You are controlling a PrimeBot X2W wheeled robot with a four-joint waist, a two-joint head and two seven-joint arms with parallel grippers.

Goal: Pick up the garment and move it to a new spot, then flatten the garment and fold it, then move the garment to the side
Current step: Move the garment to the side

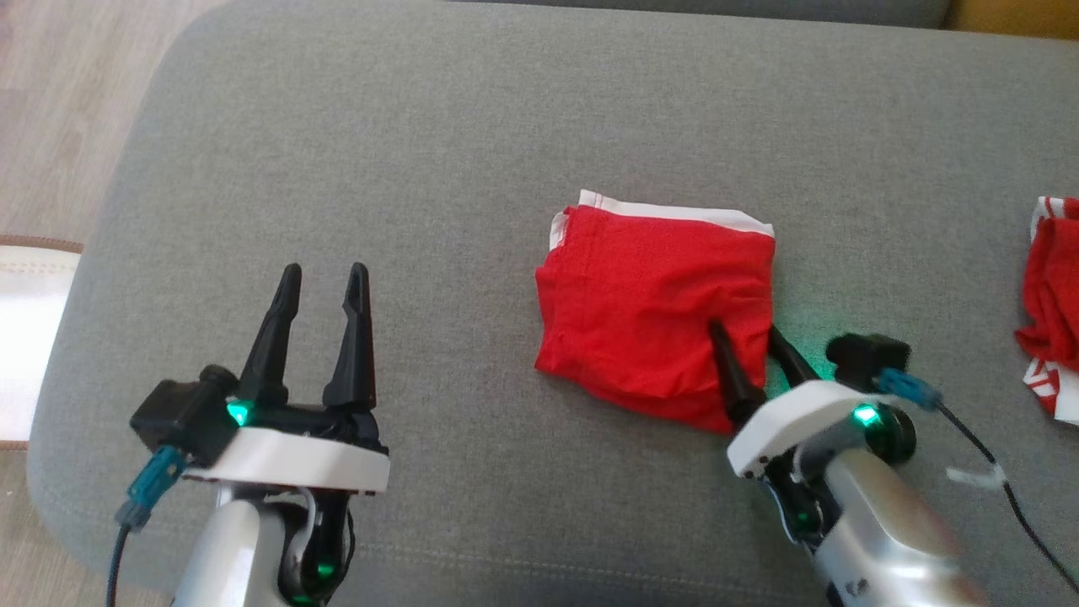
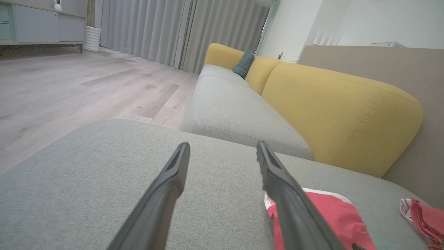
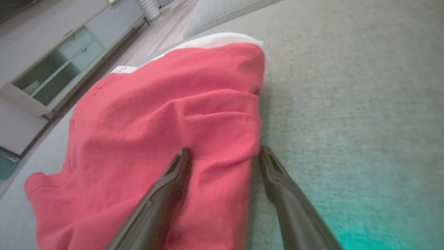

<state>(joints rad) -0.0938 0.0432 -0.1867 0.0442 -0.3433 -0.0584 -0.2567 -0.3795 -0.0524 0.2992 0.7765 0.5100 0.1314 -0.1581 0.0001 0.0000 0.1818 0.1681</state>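
With the folded red garment (image 1: 653, 312) lying mid-cushion on the grey sofa (image 1: 421, 169), the right gripper (image 1: 745, 329) straddling its near corner with jaws parted, and the left gripper (image 1: 324, 270) released well apart, pinch every layer so the fold survives sliding.

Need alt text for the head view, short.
A folded red garment with a white band lies on a grey cushion, the open right tool straddling its near right edge. The left tool is open at lower left, apart from it; another red garment lies at the far right.
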